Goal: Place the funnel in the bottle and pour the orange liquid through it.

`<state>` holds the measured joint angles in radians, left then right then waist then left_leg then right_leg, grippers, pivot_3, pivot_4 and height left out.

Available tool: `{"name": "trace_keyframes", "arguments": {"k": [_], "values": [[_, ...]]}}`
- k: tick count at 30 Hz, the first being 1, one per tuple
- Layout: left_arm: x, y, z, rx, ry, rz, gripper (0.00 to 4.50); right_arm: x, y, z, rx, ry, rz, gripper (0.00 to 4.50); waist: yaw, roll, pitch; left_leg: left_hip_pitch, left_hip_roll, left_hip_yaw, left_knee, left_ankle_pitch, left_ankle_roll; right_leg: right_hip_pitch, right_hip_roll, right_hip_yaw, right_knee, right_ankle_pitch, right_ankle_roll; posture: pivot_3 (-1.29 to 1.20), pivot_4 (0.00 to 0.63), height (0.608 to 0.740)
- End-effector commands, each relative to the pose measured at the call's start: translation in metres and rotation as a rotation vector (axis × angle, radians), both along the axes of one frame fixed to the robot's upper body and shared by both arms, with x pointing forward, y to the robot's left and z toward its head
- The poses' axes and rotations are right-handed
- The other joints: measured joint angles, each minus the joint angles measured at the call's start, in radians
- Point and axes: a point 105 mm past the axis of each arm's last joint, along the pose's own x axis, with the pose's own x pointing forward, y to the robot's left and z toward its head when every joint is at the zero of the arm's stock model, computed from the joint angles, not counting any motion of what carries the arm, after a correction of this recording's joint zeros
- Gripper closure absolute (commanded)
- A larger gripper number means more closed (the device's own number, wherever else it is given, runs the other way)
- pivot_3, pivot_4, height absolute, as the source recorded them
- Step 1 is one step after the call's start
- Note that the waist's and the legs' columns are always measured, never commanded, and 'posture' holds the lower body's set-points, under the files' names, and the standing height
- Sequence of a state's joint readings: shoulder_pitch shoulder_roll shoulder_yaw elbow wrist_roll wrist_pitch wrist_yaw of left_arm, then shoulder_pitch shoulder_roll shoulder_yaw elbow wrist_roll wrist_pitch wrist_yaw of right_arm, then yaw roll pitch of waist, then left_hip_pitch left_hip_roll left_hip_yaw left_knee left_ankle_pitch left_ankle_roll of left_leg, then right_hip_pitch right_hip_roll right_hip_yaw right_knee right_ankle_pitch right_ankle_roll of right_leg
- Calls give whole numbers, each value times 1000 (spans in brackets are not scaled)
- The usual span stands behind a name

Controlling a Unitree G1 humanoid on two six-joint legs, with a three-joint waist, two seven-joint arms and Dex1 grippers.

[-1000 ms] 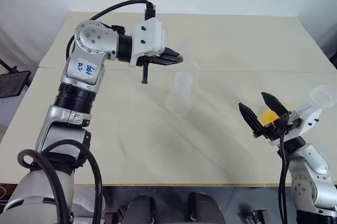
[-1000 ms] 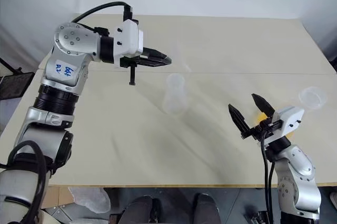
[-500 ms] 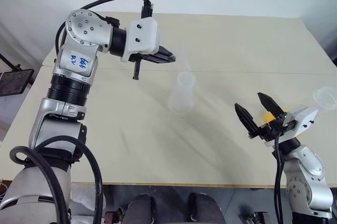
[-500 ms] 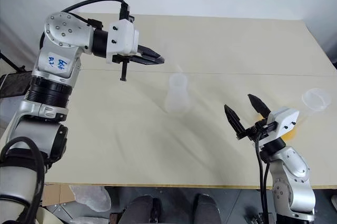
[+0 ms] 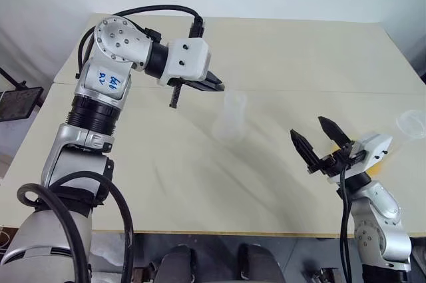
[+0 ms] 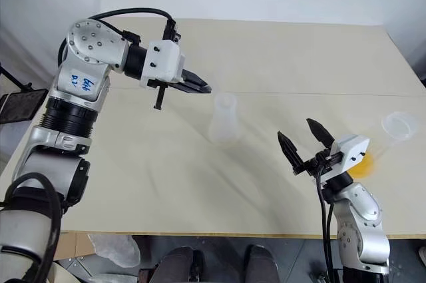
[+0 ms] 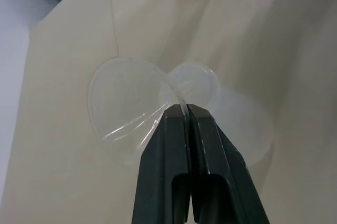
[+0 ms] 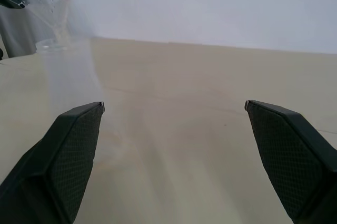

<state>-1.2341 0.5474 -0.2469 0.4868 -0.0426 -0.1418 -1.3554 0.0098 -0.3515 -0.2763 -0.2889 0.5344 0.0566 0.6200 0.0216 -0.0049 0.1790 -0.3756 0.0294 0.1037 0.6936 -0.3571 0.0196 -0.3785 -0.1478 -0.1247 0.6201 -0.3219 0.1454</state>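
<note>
Left gripper [image 7: 185, 109] jaws clamped on funnel [image 7: 124, 103] rim, stem over bottle [image 5: 229, 118] mouth. Right gripper [image 5: 317, 134] jaws spread wide, empty.

Standing mid-table [image 5: 266, 63]: bottle [image 5: 229, 118]. Hanging just above its neck, a little left: funnel [image 7: 124, 100], pinched at the rim by left gripper [image 7: 187, 109]. Hovering near the front edge, well right of the bottle: right gripper [image 5: 318, 138]. Sitting behind that gripper's wrist: orange liquid [image 6: 359, 162]. Resting near the right edge, farther right: cup [image 6: 398, 124].
</note>
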Motion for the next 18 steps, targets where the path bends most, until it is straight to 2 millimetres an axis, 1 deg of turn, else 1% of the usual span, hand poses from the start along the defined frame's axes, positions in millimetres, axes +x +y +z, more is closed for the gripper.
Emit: {"name": "trace_keyframes", "arguments": {"k": [1,5,9,10,12,13,15,16,18], "values": [[-6,-4,8,-11,-23,-28,3551,-2,1,8,-3,-45,-11,0,0,0,0,0,0,0,0,0,0,0,0,0,0,0,0,0,150,740],[-7,-7,10,-38,-20,-34,2400,-2,3,7,-4,-46,-11,0,0,0,0,0,0,0,0,0,0,0,0,0,0,0,0,0,150,740],[-9,-6,10,-104,33,-30,1098,-1,2,7,-2,-52,-16,0,0,0,0,0,0,0,0,0,0,0,0,0,0,0,0,0,150,740],[-9,-3,9,-142,67,-18,755,-1,2,8,-2,-55,-19,0,-1,0,0,0,0,0,0,0,0,0,0,0,0,0,0,0,150,740],[-7,5,10,-276,170,29,181,-1,-1,10,1,-65,-33,0,-2,0,0,0,0,-1,0,0,0,0,0,0,1,0,0,0,150,740],[-5,15,5,-327,212,62,61,-1,-3,12,-1,-72,-43,0,-4,0,0,0,0,-1,1,0,0,0,0,0,1,0,0,0,150,740],[-2,36,-5,-429,275,137,61,-1,-8,15,0,-86,-69,0,-13,1,0,1,1,-6,0,0,0,0,0,1,2,0,0,0,150,740],[-2,42,-9,-453,290,158,61,-1,-9,16,2,-90,-76,0,-18,1,0,2,1,-8,0,0,0,0,0,2,2,0,0,0,150,740],[-8,58,-22,-514,318,198,61,-4,-20,22,5,-105,-122,0,-23,1,0,2,1,-9,0,0,0,0,0,1,3,0,0,0,150,740]]}}
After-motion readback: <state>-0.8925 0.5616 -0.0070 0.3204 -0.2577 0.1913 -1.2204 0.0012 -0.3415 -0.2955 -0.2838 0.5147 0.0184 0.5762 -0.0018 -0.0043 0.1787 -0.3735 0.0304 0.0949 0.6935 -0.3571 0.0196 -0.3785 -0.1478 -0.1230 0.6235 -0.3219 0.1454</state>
